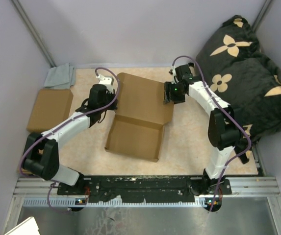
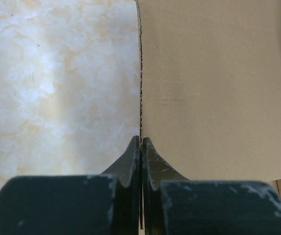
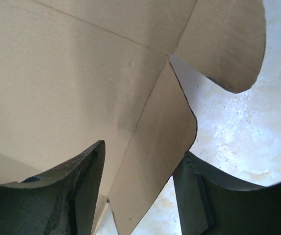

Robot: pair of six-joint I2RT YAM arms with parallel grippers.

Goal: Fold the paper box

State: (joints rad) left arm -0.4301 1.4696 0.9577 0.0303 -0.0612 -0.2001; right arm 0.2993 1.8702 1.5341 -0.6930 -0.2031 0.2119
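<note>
Left end effector (image 2: 141,143) pinches paper box's (image 1: 141,105) 10 o'clock edge; right end effector (image 3: 142,152), spread astride flap (image 3: 155,142), could crease it closing askew.

The paper box (image 1: 138,122) is set between the left gripper (image 1: 114,99) and right gripper (image 1: 168,93), with a closed box (image 1: 49,110) leftward, a cushion (image 1: 250,73) rightward.

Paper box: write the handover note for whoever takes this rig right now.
Left end effector: shut on the left edge of the lid.
Right end effector: open, straddling the lid's right side flap, not gripping.
Paper box: between the arms, tray nearest their bases, lid beyond it.
Done: tray walls stand up.
Left: tuck the flaps, close the lid.
</note>
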